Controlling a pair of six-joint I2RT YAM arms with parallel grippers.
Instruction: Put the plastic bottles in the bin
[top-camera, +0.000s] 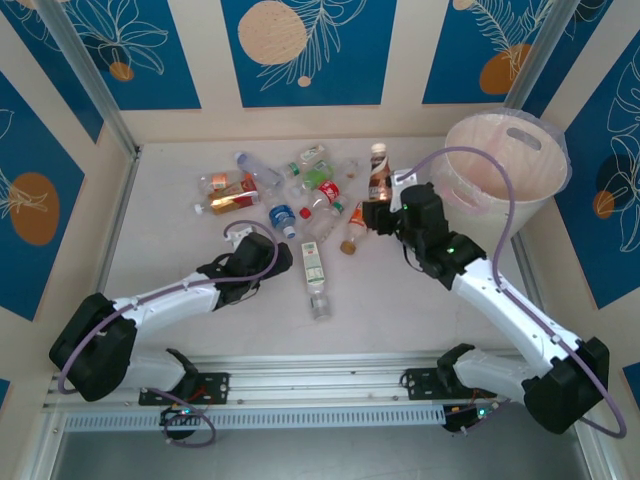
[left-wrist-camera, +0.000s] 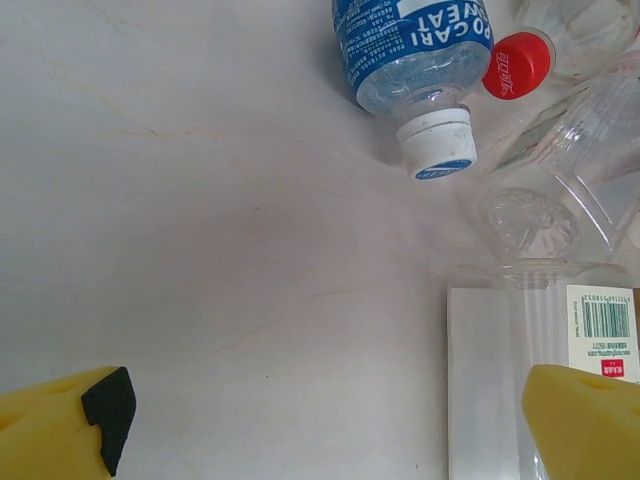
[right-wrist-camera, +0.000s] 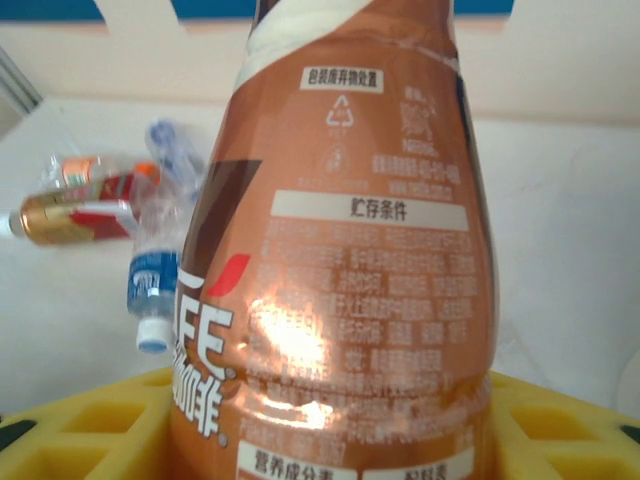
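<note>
My right tool (top-camera: 373, 214) is closed on the lower part of a brown bottle (top-camera: 378, 172) and holds it upright, just beside the bin (top-camera: 530, 192) on its left. In the right wrist view the brown bottle (right-wrist-camera: 340, 270) stands between my yellow fingers (right-wrist-camera: 70, 430), its printed label facing the camera. I cannot tell whether its base touches the bench (top-camera: 170, 250).

The bin stands at the far right corner of the bench, mouth up.

My left tool (left-wrist-camera: 320, 425) is wide open and grips nothing. It hangs low over bare bench, left of the middle. Its right finger (left-wrist-camera: 585, 420) is over a white-label bottle (left-wrist-camera: 520, 370) that lies flat. Just beyond that lie a clear crushed bottle (left-wrist-camera: 550, 200), a blue-label bottle (left-wrist-camera: 405, 45) with a white cap pointing towards me, and a red cap (left-wrist-camera: 517, 65).

The other bottles (top-camera: 290, 190) lie scattered near the far edge of the bench, around its middle, well apart from the bin. The white-label bottle (top-camera: 314, 270) lies nearest me, pointing towards the near edge.
</note>
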